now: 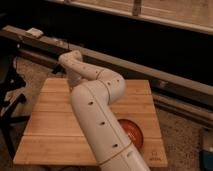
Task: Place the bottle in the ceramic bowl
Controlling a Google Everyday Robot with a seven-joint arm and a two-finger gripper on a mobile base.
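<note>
The ceramic bowl [132,133], glossy orange-red, sits on the front right part of the wooden table [50,120]; its left side is covered by my white arm [97,115]. The arm rises from the bottom edge, bends at an elbow over the table's middle and reaches back left to a wrist joint [71,59] above the far left edge. The gripper hangs beyond that joint, hidden behind the arm, so it does not show. The bottle is hidden or out of view.
A long dark rail [150,70] runs behind the table, with a small white object [35,32] on its left end. A black stand [10,100] is left of the table. A bluish object [207,150] lies on the floor at right.
</note>
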